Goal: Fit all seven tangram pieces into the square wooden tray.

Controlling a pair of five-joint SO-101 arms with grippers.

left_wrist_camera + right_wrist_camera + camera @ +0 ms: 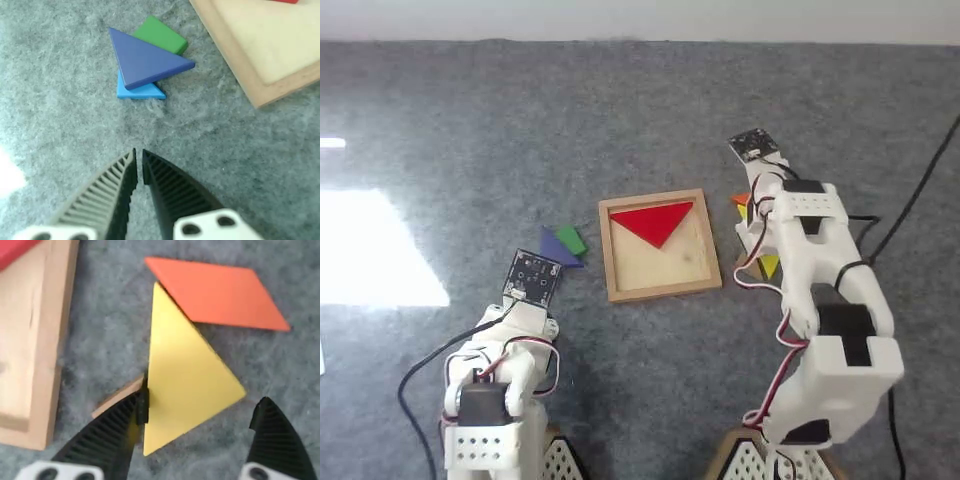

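On grey felt [470, 120]: square wooden tray [665, 289] holding red triangle [653, 220].

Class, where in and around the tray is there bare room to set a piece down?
Free: tray floor between red triangle and near rim; felt beyond far rim. Crowded: blue triangle and green piece one side, yellow triangle and orange piece opposite.

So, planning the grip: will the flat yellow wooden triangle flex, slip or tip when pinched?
Probably stiff: the yellow triangle looks like thick painted wood. Its slanted edges might slip from the open right gripper. Resting partly on a tan piece, it could rock.
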